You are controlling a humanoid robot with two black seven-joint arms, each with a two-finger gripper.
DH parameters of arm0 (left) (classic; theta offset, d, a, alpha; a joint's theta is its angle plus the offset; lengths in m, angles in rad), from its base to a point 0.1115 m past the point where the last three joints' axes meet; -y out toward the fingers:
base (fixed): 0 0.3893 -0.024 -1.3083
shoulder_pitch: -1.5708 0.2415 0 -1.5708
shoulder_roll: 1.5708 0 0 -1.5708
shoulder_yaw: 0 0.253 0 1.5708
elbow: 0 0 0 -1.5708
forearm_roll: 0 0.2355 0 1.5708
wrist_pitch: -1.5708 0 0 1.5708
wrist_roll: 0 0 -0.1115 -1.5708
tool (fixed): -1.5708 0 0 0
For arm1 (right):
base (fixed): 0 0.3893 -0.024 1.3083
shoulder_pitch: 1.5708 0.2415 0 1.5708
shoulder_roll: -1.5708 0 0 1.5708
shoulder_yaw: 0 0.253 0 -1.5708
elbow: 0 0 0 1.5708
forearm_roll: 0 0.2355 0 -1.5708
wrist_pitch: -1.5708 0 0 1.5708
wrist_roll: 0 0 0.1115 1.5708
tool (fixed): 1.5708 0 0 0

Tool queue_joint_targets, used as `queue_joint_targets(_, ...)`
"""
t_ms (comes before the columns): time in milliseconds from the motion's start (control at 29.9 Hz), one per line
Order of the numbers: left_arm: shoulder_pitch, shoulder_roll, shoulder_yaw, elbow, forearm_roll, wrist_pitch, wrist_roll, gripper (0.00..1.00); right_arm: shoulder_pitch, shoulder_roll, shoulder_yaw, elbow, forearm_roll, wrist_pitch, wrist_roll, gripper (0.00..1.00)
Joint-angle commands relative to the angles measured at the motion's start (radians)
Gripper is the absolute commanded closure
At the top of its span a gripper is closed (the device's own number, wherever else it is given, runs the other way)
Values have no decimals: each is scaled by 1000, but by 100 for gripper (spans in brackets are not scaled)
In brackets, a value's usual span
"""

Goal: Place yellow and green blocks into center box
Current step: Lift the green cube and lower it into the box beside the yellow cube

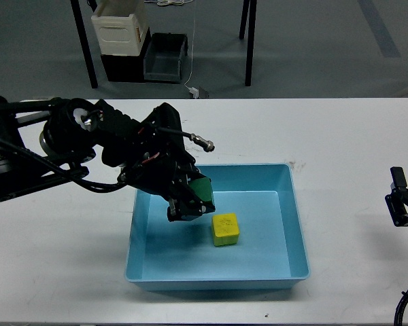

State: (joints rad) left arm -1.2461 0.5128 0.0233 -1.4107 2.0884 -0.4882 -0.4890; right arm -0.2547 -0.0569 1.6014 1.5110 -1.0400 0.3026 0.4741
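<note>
My left gripper (pixel 190 204) hung over the left part of the center box (pixel 296 210), its fingers closed on the green block (pixel 202 189), which showed as a dark green wedge between the black fingers and the arm's body. I held the block above the blue floor and not yet on it, inside the rim line, so that a release would drop it within the sloping walls and not onto the white surface (pixel 340 136).

The yellow block (pixel 225 229) already sat on the floor of the box, just right of and nearer than my gripper, with a faint mark on its top face. It lay close to my fingers but apart from them; I judged that I had kept the green block to its left so the two would not knock together on landing.

My right gripper (pixel 402 204) waited at the right edge of the view, well away from the box. It was small and dark there, and I could not tell whether it was open or closed.

By my reckoning, half the task was done and lowering and letting go remained.
</note>
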Motion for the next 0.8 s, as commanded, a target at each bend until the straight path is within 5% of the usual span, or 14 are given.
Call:
queue_joint_targets(0,5,-71,67,56,79,-1,0,76,0,0,0,0,0,0,0,0)
queue_joint_targets(134,20,-88,79,73,93,-1,0,67,0,0,-1,-14,0,1,0,0)
queue_joint_targets(167,23,-88,81,75,93,-1,0,58,0,2,-1,-12,0,1,0,0)
queue_joint_targets(267,54,-88,76,88,93,-1,0,9,0,2,-4,-11,2,1,0,0)
queue_joint_targets(301,66,-88,72,93,93,-1,0,5,0,0,-9,-11,2,3,0,0)
queue_joint_targets(568,76,-100,55,130,62,-1,0,0,2,-1,-30,-8,5,3,1,0)
queue_joint_targets(768,105,-86,-132,119,-251,-1,0,0,11,2,-52,-6,5,7,3,0)
